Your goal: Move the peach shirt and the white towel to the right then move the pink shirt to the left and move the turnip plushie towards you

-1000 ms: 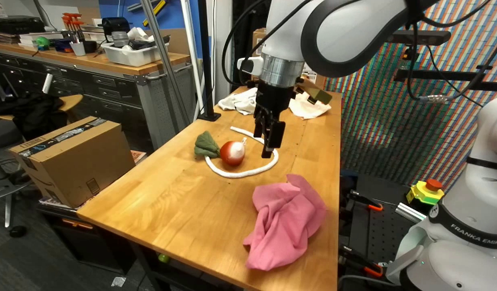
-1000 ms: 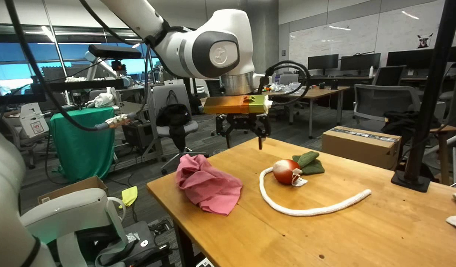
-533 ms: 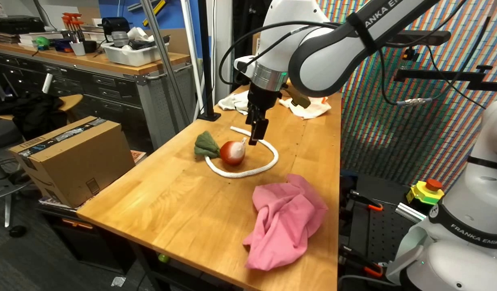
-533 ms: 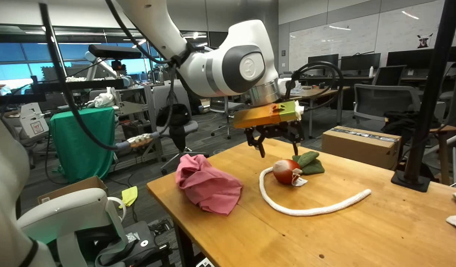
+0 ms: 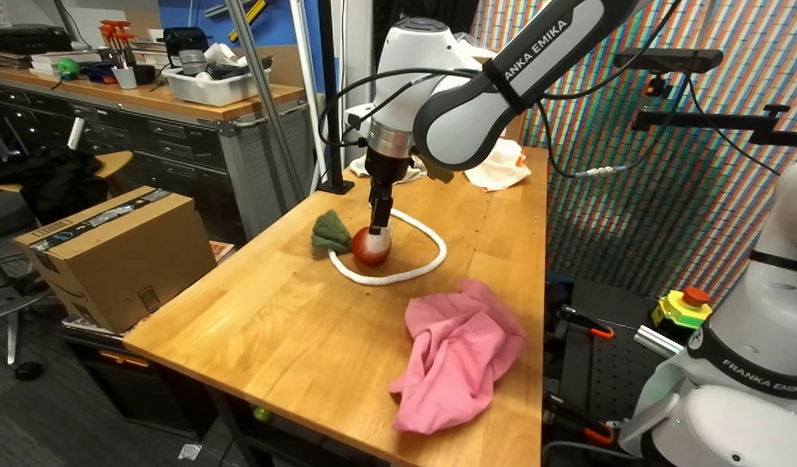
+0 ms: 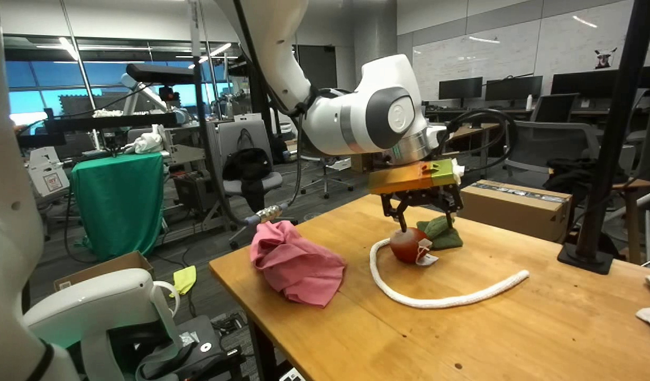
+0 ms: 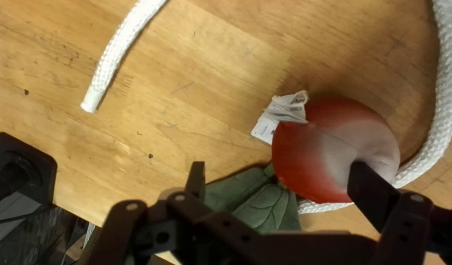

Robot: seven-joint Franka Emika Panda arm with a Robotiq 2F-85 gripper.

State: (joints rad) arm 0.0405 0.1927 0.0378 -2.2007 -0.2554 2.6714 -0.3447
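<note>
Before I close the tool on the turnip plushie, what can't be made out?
Turnip plushie: in the wrist view the tool overlaps it, hiding part; contact can't be told.
Its white tag: wrist view, print too small to read.
White braided rope: wrist view, cut off by the top edge.
White towel: in an exterior view, middle hidden behind the tool.

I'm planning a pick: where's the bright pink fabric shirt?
In an exterior view, the pink shirt lies crumpled near the right edge of the tan wooden table, nearer the camera than the curved white rope.
</note>
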